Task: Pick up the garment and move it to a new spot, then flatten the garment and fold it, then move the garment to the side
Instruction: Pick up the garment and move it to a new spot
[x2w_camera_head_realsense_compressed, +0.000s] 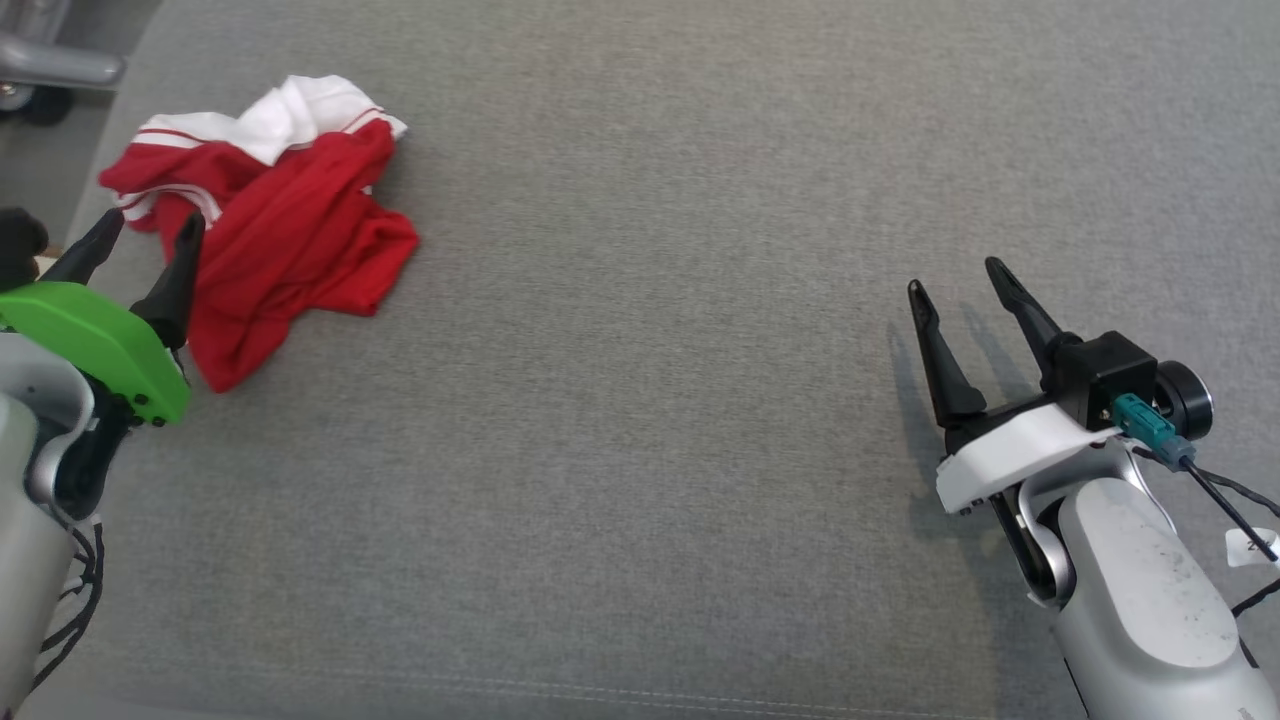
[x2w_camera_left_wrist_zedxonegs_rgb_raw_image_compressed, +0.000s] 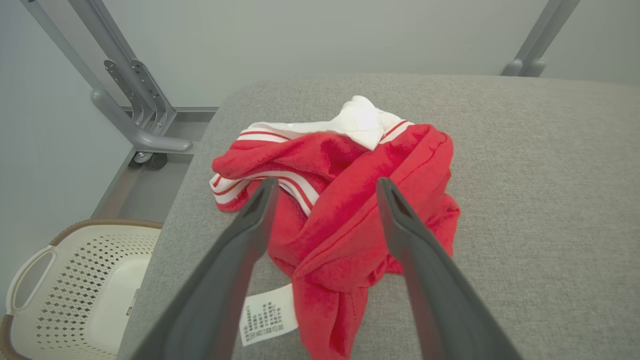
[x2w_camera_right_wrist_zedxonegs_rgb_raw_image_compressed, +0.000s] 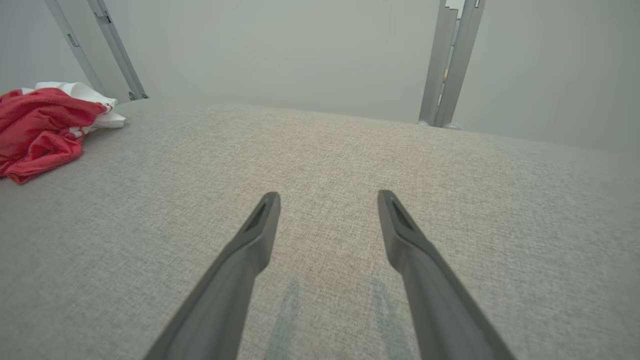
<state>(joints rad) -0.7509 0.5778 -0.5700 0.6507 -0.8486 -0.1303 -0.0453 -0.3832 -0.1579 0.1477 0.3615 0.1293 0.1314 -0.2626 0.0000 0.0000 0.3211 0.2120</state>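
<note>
Dark fingers of the left gripper (x2w_camera_head_realsense_compressed: 150, 220) stand apart and empty at the near edge of the crumpled red-and-white garment (x2w_camera_head_realsense_compressed: 290, 240) on the grey desk (x2w_camera_head_realsense_compressed: 650, 420). The right gripper (x2w_camera_head_realsense_compressed: 955, 278), also spread, is well apart from the garment. Pickup looks pending: next, lower and pinch a fold.

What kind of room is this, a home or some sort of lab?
Probably a test lab for laundry folding, not a home: a grey fabric-covered table within a metal frame, a crumpled red and white garment on it, a laundry basket beside.
</note>
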